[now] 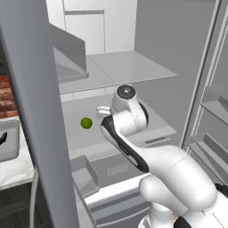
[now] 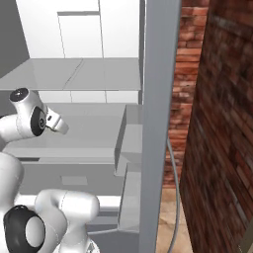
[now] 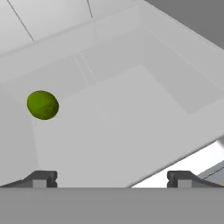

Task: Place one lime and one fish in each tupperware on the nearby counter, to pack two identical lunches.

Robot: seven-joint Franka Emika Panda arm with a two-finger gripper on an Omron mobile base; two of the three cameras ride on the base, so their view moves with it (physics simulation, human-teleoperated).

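A green lime lies on a pale grey shelf inside the open fridge. In the hand view the lime sits at the left, ahead of my gripper, whose jaws stand wide open with nothing between them. The hand hovers just right of the lime and apart from it. At the far left, one grey tupperware rests on the marble counter with a dark shape in it, cut off by the frame edge and the fridge door.
A fridge door edge stands between the fridge and the counter. Door bins hang beside it, and more bins line the right door. A glass shelf spans above the hand. A brick wall lies to the right.
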